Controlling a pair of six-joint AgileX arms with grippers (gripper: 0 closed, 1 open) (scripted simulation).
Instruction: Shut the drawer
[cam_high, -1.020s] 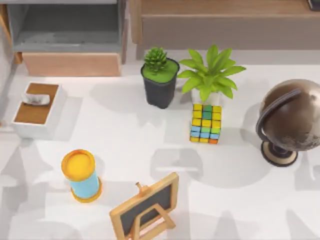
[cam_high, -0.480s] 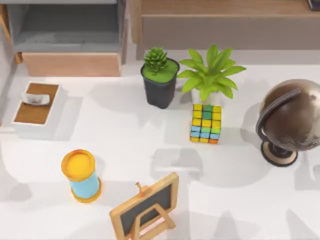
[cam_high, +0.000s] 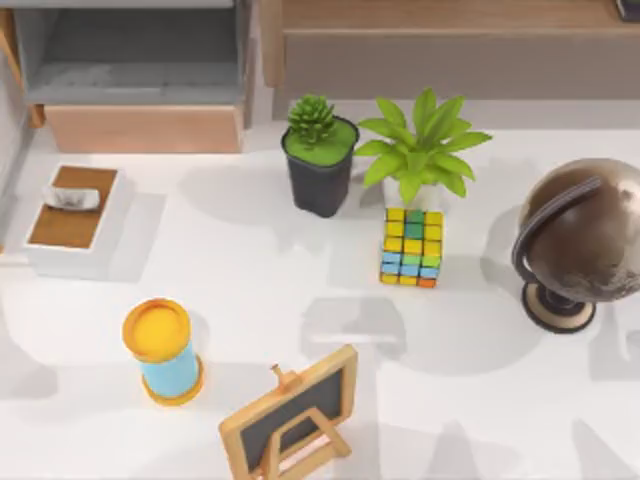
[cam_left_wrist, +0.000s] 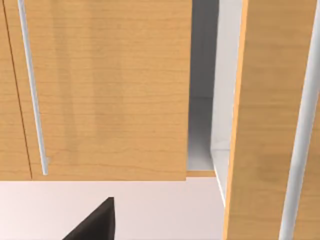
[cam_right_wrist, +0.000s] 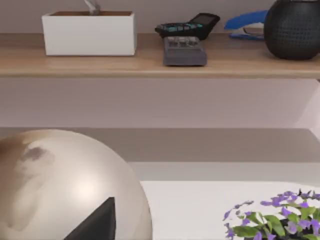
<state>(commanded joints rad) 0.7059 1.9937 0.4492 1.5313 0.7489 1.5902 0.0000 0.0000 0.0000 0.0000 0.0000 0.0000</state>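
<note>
The drawer (cam_high: 140, 60) stands pulled out at the table's back left, showing its grey floor and walls. Its plain peach-wood front panel (cam_high: 145, 128) faces the table's middle. In the left wrist view a dark part of my left gripper (cam_left_wrist: 95, 225) sits low in front of light wooden cabinet doors (cam_left_wrist: 105, 90) with a slim silver handle (cam_left_wrist: 32, 90). In the right wrist view a dark part of my right gripper (cam_right_wrist: 97, 222) sits close to the bronze globe (cam_right_wrist: 55, 185).
A white box with a brown top (cam_high: 72, 220) sits just in front of the drawer. Further right are a potted succulent (cam_high: 320, 160), a leafy plant (cam_high: 420, 145), a colour cube (cam_high: 411, 247) and the globe (cam_high: 580, 240). A yellow-lidded cup (cam_high: 162, 350) and small chalkboard (cam_high: 290, 415) stand near the front. A long wood-topped unit (cam_high: 450, 50) runs along the back right.
The shadows at the table's left edge have drawn back toward the left. None of the objects has moved, and the drawer stands just as far out.
</note>
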